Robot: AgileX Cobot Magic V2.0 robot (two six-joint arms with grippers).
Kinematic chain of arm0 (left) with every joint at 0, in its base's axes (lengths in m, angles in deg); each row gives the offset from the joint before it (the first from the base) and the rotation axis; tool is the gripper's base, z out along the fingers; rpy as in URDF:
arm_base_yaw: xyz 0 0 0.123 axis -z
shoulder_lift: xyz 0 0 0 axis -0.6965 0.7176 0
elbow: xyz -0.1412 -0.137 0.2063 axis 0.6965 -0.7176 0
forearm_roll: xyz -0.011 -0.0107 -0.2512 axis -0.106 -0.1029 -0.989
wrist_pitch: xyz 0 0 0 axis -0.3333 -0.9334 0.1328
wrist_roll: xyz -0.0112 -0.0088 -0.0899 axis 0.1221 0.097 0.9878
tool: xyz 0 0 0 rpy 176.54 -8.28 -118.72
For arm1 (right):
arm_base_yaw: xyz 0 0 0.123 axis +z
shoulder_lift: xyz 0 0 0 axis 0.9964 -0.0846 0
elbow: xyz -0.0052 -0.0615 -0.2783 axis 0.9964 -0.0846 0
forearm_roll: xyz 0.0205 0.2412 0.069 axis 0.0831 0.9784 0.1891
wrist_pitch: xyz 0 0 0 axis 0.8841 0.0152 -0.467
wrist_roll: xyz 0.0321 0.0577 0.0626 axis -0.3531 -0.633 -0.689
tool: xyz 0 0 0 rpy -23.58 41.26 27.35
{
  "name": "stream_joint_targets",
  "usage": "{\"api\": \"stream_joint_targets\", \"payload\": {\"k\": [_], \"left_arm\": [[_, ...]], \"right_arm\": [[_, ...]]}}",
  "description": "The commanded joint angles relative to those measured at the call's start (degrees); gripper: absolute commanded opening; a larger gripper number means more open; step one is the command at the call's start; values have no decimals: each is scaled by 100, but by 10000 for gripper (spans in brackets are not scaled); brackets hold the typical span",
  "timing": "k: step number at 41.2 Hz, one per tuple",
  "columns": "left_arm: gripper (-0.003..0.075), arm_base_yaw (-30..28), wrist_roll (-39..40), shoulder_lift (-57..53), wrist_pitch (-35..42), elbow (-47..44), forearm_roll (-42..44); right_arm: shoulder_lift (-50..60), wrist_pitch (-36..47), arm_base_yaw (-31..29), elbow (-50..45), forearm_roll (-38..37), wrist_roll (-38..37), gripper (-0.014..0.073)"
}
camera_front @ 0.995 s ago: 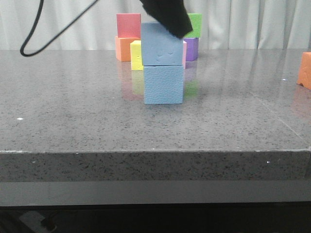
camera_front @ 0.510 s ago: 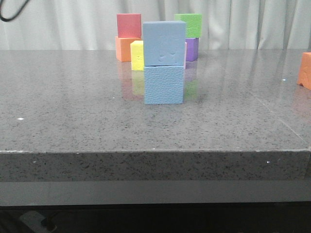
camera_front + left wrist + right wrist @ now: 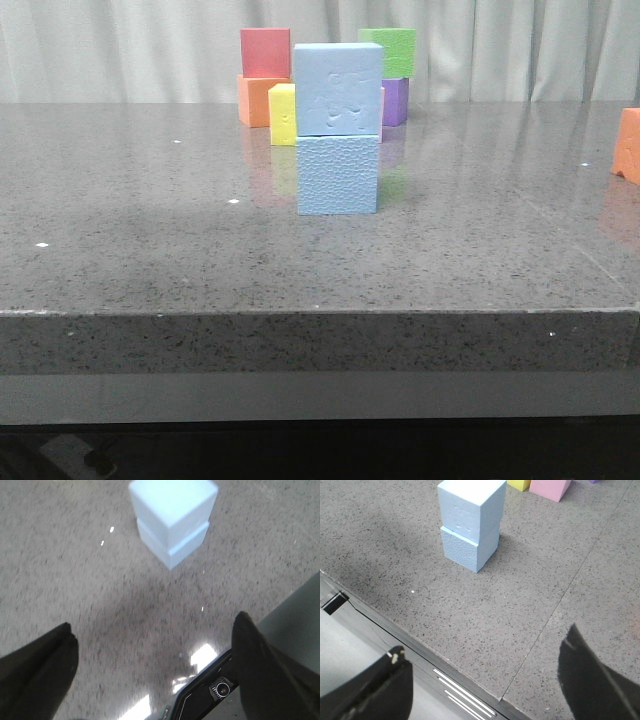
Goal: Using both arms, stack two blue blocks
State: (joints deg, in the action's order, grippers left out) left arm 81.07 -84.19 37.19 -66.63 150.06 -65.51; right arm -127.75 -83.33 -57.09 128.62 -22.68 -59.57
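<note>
Looks like a robot lab setup: grey stone table (image 3: pixel 150 230), white curtain backdrop (image 3: pixel 500 50), coloured foam cubes (image 3: pixel 265 52).

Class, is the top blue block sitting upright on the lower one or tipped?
Upright: the top blue block rests flat on the lower blue block, edges nearly aligned.

Even, soft indoor light fills the front view, which is sharp; the polished grey surface (image 3: pixel 150 220) carries faint coloured reflections of the cubes and a few tiny white glints, with a broad dim shadow band across its near part. The left wrist view is blurred and washed out: the stacked blue blocks (image 3: pixel 172 520) look almost white, bright glare patches sit near the surface edge, and a soft dark shadow lies below the blocks. The right wrist view is clear and evenly lit, with a diffuse shadow across one corner.
</note>
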Motion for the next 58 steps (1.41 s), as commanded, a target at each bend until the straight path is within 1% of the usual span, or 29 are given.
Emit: {"api": "stream_joint_targets", "payload": {"k": [1, 6, 14, 19, 25, 33, 40, 58], "left_arm": [[607, -24, 424, -766, 558, -561, 217], [607, -24, 772, -1551, 799, -1418, 422], [607, -24, 955, -2853, 1402, -2675, 422], [607, -24, 1377, -3559, 1811, -3303, 422], [607, -24, 1421, -4241, 2248, -3914, 422], [607, -24, 1323, -4569, 2393, -4210, 422], [607, -24, 1017, -4569, 2403, -4219, 422], [607, -24, 879, -4569, 2884, -4219, 437]], "right_arm": [[30, 378, -35, 147, -31, 49, 602], [30, 378, -35, 147, -31, 49, 602], [30, 390, -35, 147, -31, 49, 602], [30, 371, -35, 147, -31, 49, 602], [30, 336, -35, 147, -31, 49, 602], [30, 370, -35, 147, -84, 49, 602], [30, 477, -35, 147, -122, 49, 602], [30, 477, -35, 147, -122, 49, 602]]}}
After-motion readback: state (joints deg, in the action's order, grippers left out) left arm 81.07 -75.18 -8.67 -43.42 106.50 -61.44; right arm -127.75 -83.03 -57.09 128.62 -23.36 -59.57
